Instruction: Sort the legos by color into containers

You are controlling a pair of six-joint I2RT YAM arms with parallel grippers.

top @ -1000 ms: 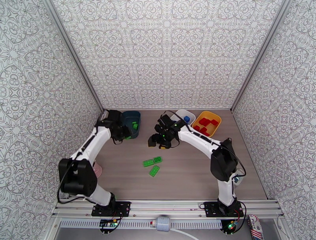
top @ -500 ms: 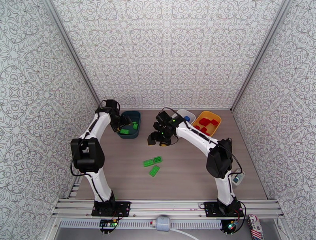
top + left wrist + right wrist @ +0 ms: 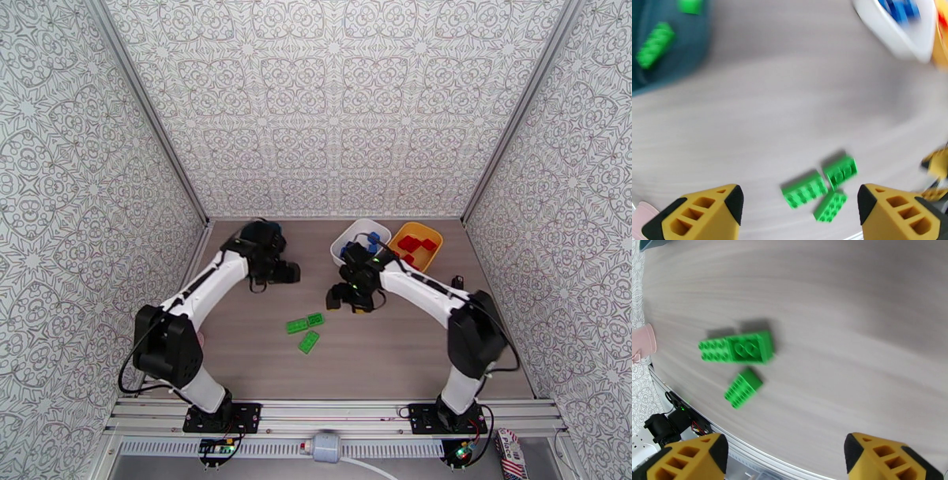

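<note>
On the wood-grain table (image 3: 379,355) three green legos (image 3: 746,348) lie loose in a cluster — the left gripper (image 3: 800,203) and the right gripper (image 3: 786,455) hover above, fingers spread wide, holding nothing.

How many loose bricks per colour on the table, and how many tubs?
green bricks, loose on the table: 3
tubs: 3 (teal tub, white tub, yellow tub)
Total: 6
</note>
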